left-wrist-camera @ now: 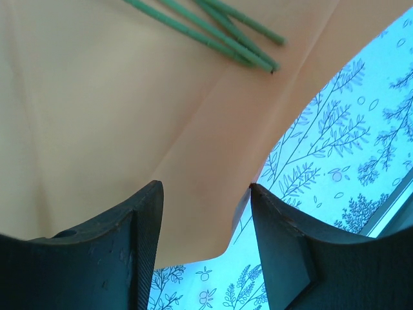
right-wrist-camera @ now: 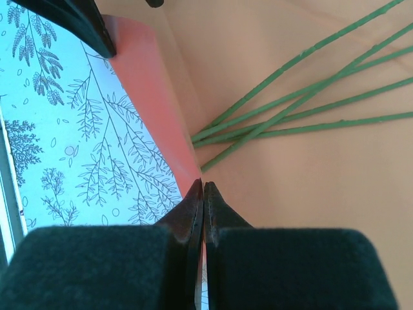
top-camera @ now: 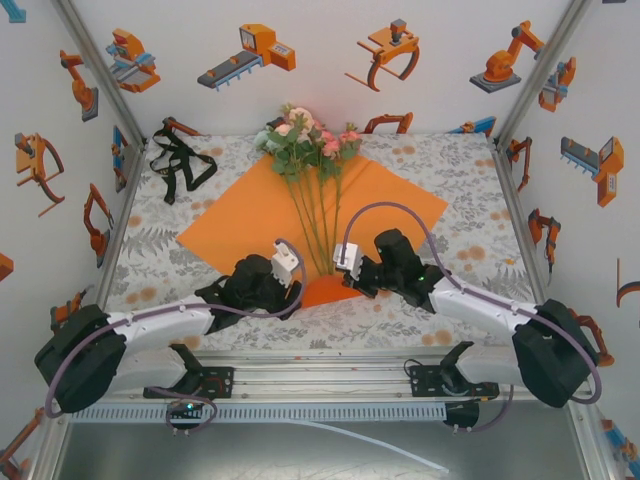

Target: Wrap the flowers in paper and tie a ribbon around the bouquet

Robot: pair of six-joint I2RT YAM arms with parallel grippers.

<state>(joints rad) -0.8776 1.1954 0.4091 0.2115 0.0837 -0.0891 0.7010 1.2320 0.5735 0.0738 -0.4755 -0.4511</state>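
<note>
left fingers [left-wrist-camera: 135, 252] released, partly open. The near edge of the paper [left-wrist-camera: 116, 116] runs across the gap between them; can't tell if either finger touches it

right fingers [right-wrist-camera: 187, 216] clenched tip to tip on the turned-up edge of the paper [right-wrist-camera: 310, 194], right where the fold meets the flat sheet. One dark finger of the other arm shows just past the fold's far end

top view: both arms reach in from the near edge of the surface [top-camera: 450, 170], and the fingers of both sit either side of the paper's near corner [top-camera: 330, 292], which is curled up off the surface

paper [top-camera: 250, 215] lies as a diamond, mid-surface, otherwise flat

flowers [top-camera: 305, 135] lie on the paper, blooms at its far corner toward the far edge of the surface. The stems [top-camera: 320, 220] run down the middle toward the near corner; stem ends [left-wrist-camera: 213, 40] stop short of the fold, loose and fanned, not gripped

ribbon [top-camera: 180, 160] is bunched in the far-left corner of the surface, off the paper
</note>
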